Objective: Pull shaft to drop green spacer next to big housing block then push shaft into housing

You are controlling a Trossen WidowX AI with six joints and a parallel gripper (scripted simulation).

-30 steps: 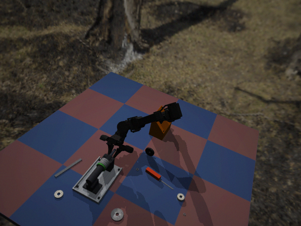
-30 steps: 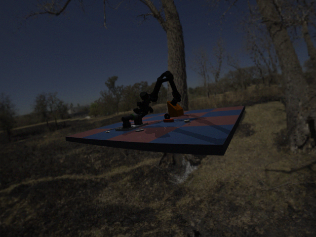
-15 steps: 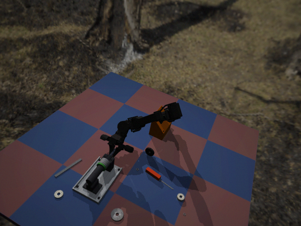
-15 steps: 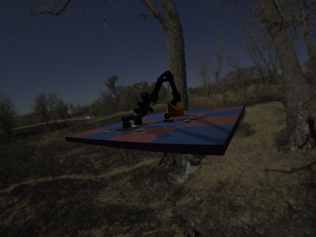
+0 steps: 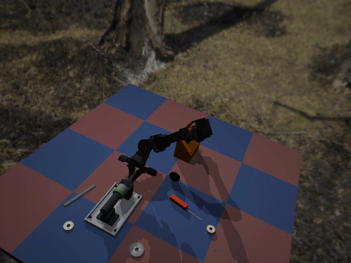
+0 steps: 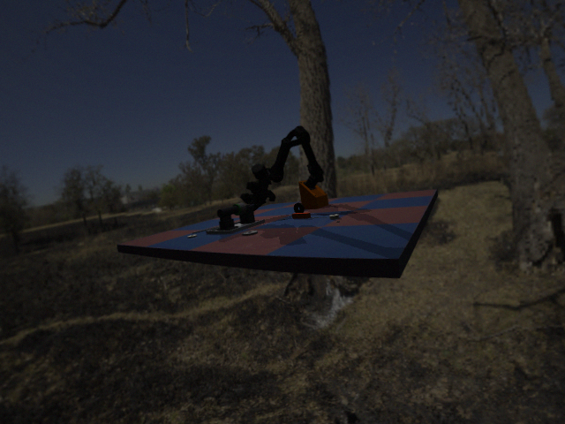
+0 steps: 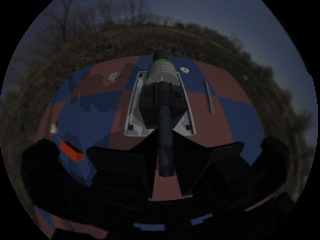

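The dark housing [image 5: 109, 204] [image 6: 226, 213] sits at one end of the pale base plate [image 5: 132, 206] [image 7: 131, 122]. The green spacer [image 5: 119, 194] [image 7: 162, 61] is on the shaft line against the housing, with grey spacers [image 5: 122, 188] [image 7: 162, 72] stacked beside it. A dark support block [image 5: 129, 192] [image 7: 162, 98] stands at the other end of the stack. The shaft [image 7: 166, 157] sticks out of this block toward the arm. My gripper [image 5: 132, 178] [image 7: 162, 131] is shut on the protruding shaft end, just beyond the support block. The shaft inside the stack is hidden.
An orange wedge block [image 5: 184, 152] [image 6: 313, 199] stands near the arm's base. A black wheel [image 5: 174, 176], a red screwdriver [image 5: 178, 201] [image 7: 72, 151] and several washers lie to one side. A grey bar [image 5: 79, 195] [image 7: 209, 97] lies across the plate's other side.
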